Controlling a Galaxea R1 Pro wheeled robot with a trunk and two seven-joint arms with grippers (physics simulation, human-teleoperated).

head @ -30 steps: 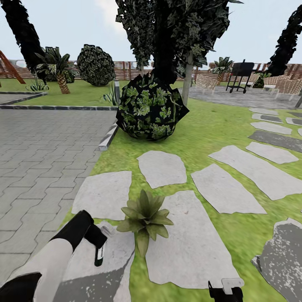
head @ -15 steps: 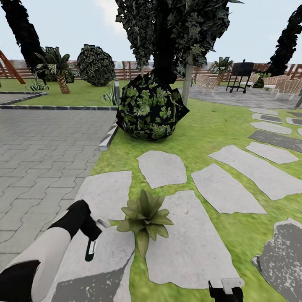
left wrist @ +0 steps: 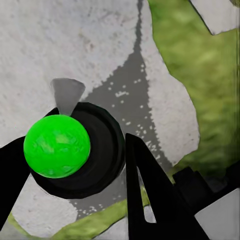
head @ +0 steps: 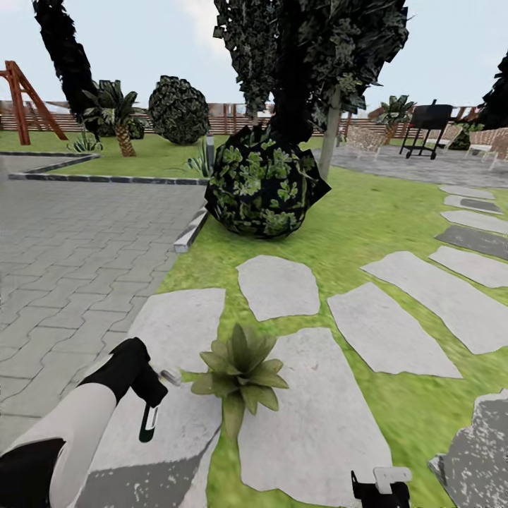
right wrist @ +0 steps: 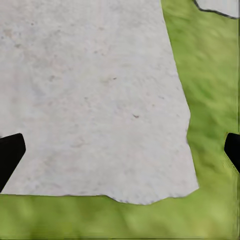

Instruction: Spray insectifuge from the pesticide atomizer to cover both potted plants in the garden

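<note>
Holding pesticide atomizer (head: pixel 149 416) in left gripper (head: pixel 144 384), clamped; right gripper (head: pixel 381 487) spread, empty.
Pickup done; potted plant (head: pixel 240 374) sits just beside nozzle at stepping stone (head: pixel 310 416) edge. Spraying appears under way.

Black jaws clasp the green-topped atomizer (left wrist: pixel 57 146) above a stepping stone (left wrist: pixel 75 45).

My feeds are bright and evenly daylit under a pale sky (head: pixel 141 42). Soft dark patches fall across the stepping stones (head: pixel 310 416). Grass (right wrist: pixel 210 75) textures smear; wrist views look soft.
</note>
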